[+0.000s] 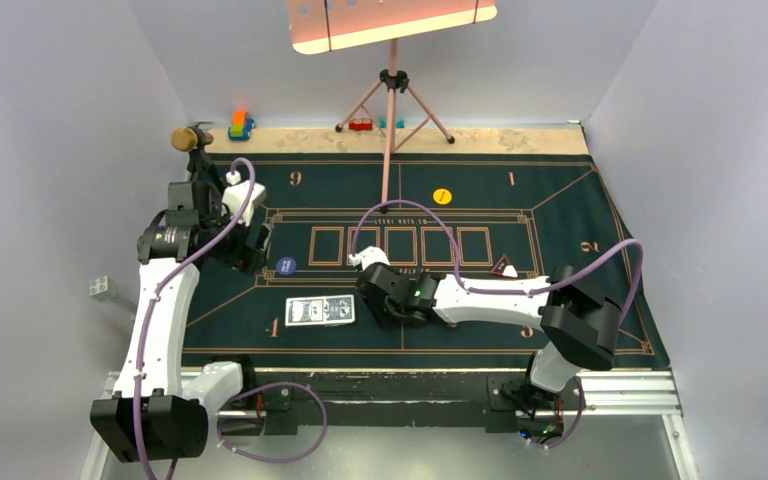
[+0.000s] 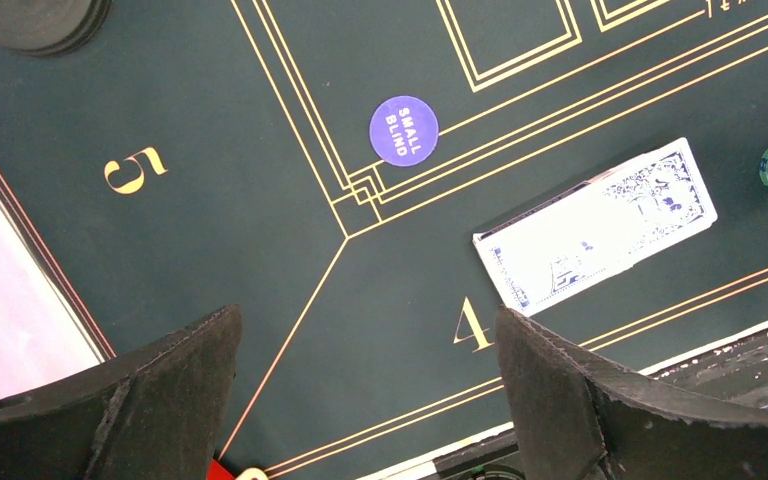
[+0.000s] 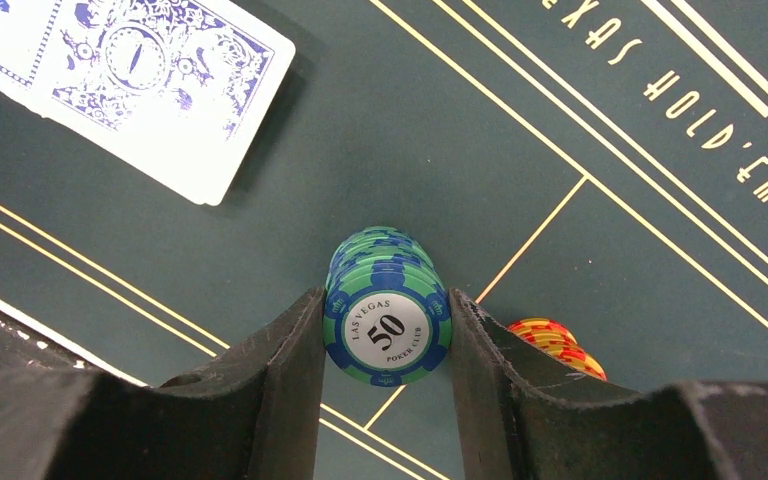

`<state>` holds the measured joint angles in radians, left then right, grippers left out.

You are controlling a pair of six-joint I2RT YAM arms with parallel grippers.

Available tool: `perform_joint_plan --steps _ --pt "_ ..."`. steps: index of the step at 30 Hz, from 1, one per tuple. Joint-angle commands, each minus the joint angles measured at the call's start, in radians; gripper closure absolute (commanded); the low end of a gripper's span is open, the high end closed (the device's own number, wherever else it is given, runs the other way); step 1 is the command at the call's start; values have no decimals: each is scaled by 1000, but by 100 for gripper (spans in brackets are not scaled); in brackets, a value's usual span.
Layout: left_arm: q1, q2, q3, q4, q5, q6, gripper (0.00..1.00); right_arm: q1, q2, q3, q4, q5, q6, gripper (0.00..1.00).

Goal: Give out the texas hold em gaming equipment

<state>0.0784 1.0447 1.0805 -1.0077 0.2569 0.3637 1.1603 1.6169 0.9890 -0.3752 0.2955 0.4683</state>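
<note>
While the right gripper (image 3: 385,300) stands low over the dark poker mat (image 1: 560,230) on the desk, its jaws are clenched on a stack of green-and-blue chips (image 3: 387,335), with 1 finger pressed against each side. The top chip reads 50. As far as we can tell the stack stands on the mat, near the middle of its near half in the top view.

A smaller pile of orange-and-yellow chips (image 3: 556,342) sits just beside the stack at 3 o'clock in the right wrist view, partly hidden behind a finger. At 10 o'clock from the stack lie the playing cards (image 3: 130,80), blue backs up and apart from the chips (we cannot tell how many overlap).

In the top view the cards lie at 9 o'clock from the right gripper. A round purple disc marked SMALL BLIND (image 2: 403,130) rests at 10 o'clock from them. A yellow disc (image 1: 442,196) lies alone at 1 o'clock from the right gripper.

The left gripper (image 2: 370,345) hangs above the mat's left side, its jaws released and spread wide with nothing between them. Beyond the mat's far left corner we see a gold-headed microphone (image 1: 188,138) and some toy blocks (image 1: 241,125).
</note>
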Motion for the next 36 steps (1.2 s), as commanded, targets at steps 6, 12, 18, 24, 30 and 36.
perform_joint_plan --steps 6,12,18,24,30,36 --pt "7 -6 9 54 4 13 0 4 -52 131 -78 27 -36 100" --pt "7 8 21 88 -4 -5 0 -18 1 285 -116 38 -97 100" --pt "27 23 58 107 65 -38 0 -92 248 582 -130 -26 -154 100" --pt "59 4 68 143 104 -71 0 -140 514 908 -165 -88 -186 100" --pt "82 -1 55 157 138 -101 0 -158 666 1075 -167 -128 -186 100" --pt "87 19 21 200 128 -121 0 -160 745 1121 -154 -146 -177 100"
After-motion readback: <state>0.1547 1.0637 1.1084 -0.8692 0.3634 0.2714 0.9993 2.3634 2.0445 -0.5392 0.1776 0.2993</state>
